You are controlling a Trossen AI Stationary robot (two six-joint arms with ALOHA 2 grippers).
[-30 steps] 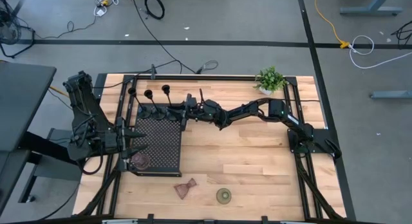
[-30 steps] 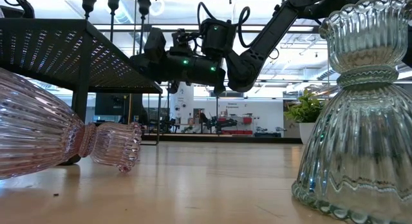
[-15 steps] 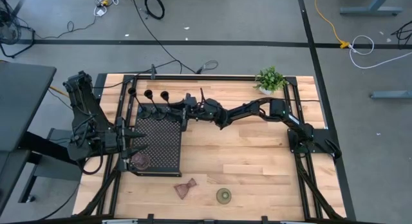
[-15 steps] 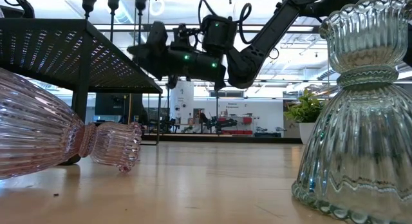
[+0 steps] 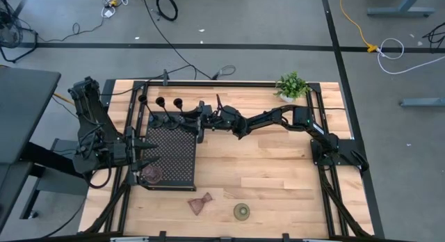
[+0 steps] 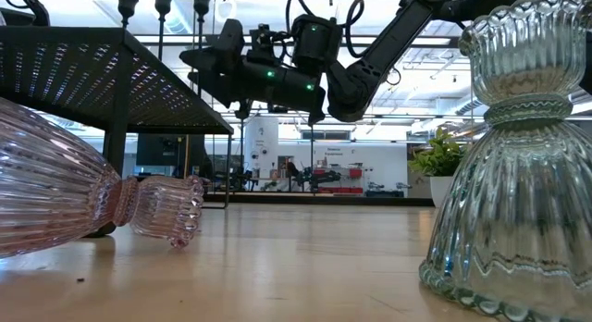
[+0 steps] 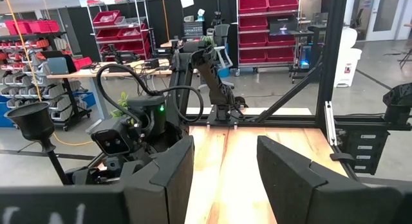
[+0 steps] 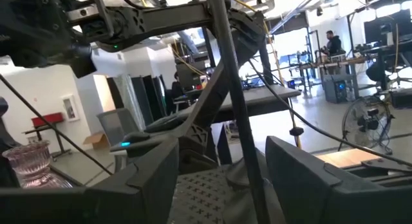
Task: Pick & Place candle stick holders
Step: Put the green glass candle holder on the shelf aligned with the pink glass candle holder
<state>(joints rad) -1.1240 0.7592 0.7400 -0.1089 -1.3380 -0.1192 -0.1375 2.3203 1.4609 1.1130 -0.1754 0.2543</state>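
Fingers of your right gripper [image 8: 219, 179] stand apart around a tall black stem [image 8: 226, 82] at the perforated tray's [image 5: 174, 155] far edge, just released, while your left gripper [image 7: 222, 169] waits spread at the tray's near-left side. Close off-centre or swing and you could topple the three tall holders [image 5: 160, 103] standing close together. Beyond, the wooden table [image 5: 278, 172] carries a fallen pink holder [image 5: 200, 204] and an upright clear one [image 5: 241, 212], with shelving behind.

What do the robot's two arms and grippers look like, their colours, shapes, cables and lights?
Both arms are black and jointed. The right arm carries looped black cables and small green lights near its wrist, and ends in the right gripper. The left gripper has two broad, flat, matte dark fingers with angular edges.
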